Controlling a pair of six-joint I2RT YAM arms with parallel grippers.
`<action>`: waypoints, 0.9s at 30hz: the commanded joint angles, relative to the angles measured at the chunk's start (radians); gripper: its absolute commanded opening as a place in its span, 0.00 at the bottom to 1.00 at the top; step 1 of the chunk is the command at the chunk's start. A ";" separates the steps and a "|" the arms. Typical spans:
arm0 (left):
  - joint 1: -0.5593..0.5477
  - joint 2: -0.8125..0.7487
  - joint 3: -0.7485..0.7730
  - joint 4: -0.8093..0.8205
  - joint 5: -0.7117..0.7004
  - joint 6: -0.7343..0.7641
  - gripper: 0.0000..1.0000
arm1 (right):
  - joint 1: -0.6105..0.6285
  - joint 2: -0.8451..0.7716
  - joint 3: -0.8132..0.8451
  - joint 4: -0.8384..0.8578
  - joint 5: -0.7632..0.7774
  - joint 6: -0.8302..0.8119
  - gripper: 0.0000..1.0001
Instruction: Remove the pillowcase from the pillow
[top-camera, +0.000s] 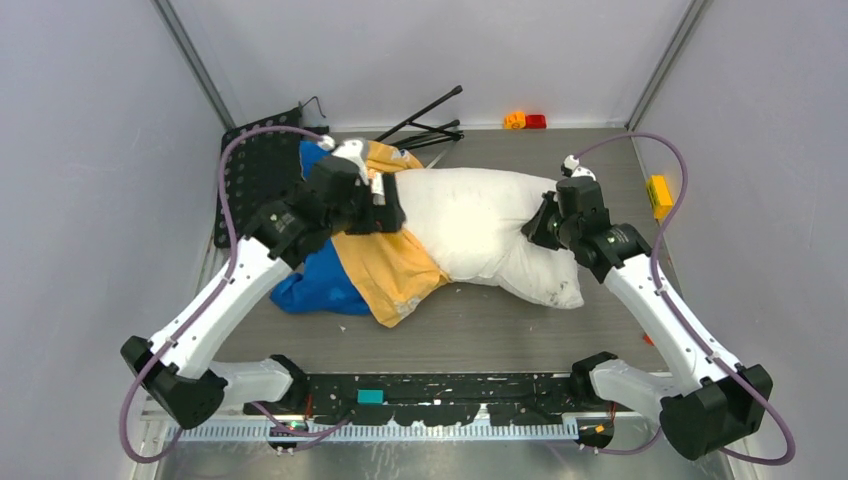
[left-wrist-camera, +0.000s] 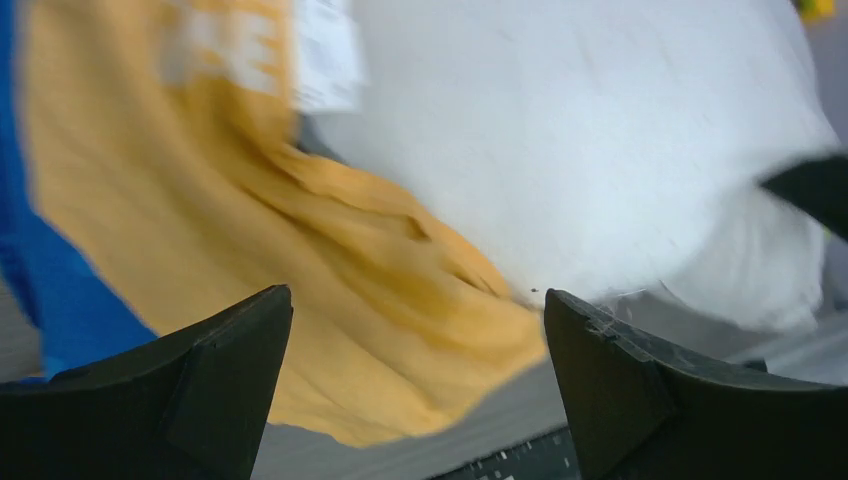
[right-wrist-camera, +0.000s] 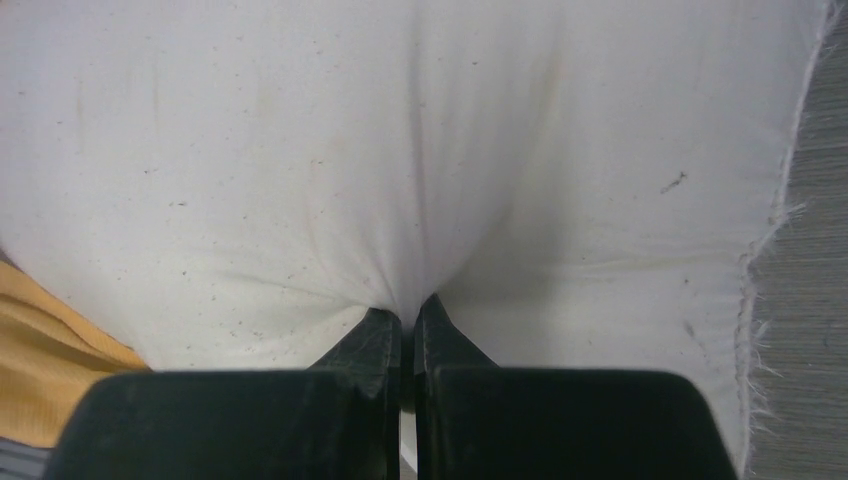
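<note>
Cloth of the pillow (top-camera: 480, 225) is pinched in the clenched right fingers (right-wrist-camera: 375, 345), likely anchoring it. Left fingers (left-wrist-camera: 230, 350) hang released above the pillowcase (top-camera: 395, 265), apparently ready to grab it.

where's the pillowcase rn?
Top view: the pillowcase lies left of centre on the table, bunched at the left end of the pillow, mostly orange side up, directly under the open left gripper.

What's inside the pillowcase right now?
Most of the pillow lies bare, outside the pillowcase. Its left end meets the orange fabric, but the left gripper hides that spot from above, so whether a corner is tucked inside cannot be told.
</note>
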 joint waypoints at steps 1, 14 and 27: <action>-0.245 -0.089 -0.018 -0.076 -0.020 -0.138 1.00 | 0.013 0.011 0.083 0.125 -0.044 0.059 0.00; -0.569 -0.122 -0.339 0.132 -0.354 -0.792 1.00 | 0.078 0.020 0.083 0.142 -0.046 0.091 0.00; -0.511 0.075 -0.229 -0.111 -0.556 -0.962 0.93 | 0.086 -0.027 0.068 0.096 0.001 0.073 0.00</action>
